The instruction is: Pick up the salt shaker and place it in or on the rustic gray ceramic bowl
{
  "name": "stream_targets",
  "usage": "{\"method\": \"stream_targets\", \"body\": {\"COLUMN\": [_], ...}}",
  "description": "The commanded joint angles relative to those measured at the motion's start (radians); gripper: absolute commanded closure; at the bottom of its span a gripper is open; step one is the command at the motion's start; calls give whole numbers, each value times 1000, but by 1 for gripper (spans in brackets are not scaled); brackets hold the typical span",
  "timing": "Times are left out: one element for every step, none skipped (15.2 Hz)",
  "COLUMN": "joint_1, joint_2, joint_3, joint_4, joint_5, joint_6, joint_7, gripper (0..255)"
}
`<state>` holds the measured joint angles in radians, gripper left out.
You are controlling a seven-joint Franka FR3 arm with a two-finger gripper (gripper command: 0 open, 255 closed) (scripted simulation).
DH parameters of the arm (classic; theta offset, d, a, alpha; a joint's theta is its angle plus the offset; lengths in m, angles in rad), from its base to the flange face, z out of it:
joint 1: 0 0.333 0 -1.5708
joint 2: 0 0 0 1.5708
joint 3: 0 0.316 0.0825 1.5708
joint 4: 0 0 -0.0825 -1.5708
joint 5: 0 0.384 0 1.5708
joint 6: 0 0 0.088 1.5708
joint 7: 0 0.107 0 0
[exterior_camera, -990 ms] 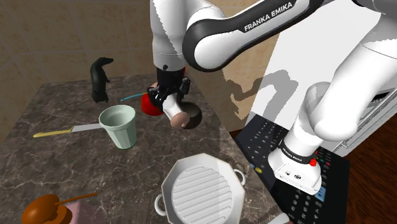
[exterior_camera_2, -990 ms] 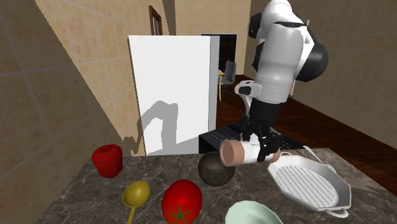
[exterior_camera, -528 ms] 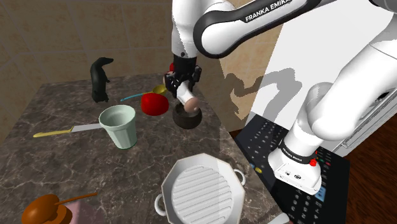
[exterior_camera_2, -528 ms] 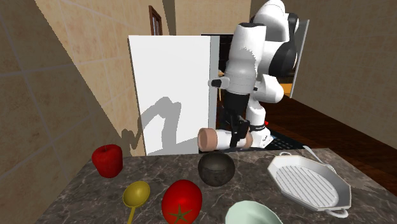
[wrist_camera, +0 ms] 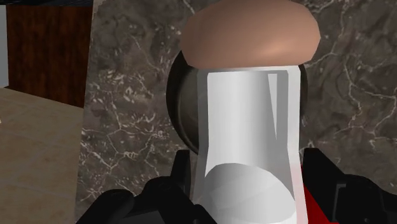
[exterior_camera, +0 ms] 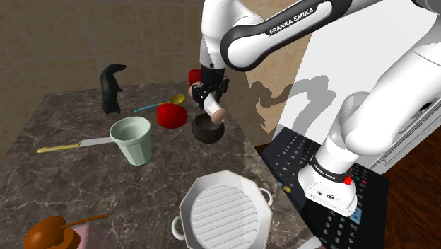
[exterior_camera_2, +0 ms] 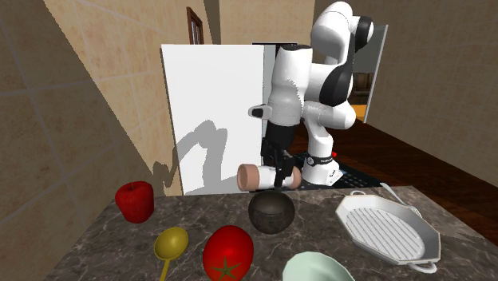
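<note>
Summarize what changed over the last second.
The gripper carried the shaker toward the shoulder view's right and a bit up. The shaker now hangs on its side over the bowl, fingers still clasped on it. Bowl, tomato, cup and pan stayed put.

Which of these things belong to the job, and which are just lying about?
Job: salt shaker, clasped sideways in the gripper; dark bowl beneath it.
Lying about: green cup, tomato, red fruit, yellow spoon, white grill pan, black figurine, knife.
</note>
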<state>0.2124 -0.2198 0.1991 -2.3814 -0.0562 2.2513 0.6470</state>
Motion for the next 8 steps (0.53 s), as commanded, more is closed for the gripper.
{"method": "stream_targets", "body": {"joint_1": [-1,-2,-2,-3,-4,-4,-5,-6], "joint_2": [11,18,26,33,41,49,58,66], "joint_3": [1,2,2,3,4,5,6,6], "joint_4": [-16,-23,-30,-37,-44,-50,-56,-62], "joint_5": [-4,-6,-9,-12,-15,-18,-21,-24], "joint_6": [27,42,56,70,84,99,113,126], "joint_7": [4,6,9,12,15,18,21,24], "gripper": [255,255,255,255,255,255,255,255]}}
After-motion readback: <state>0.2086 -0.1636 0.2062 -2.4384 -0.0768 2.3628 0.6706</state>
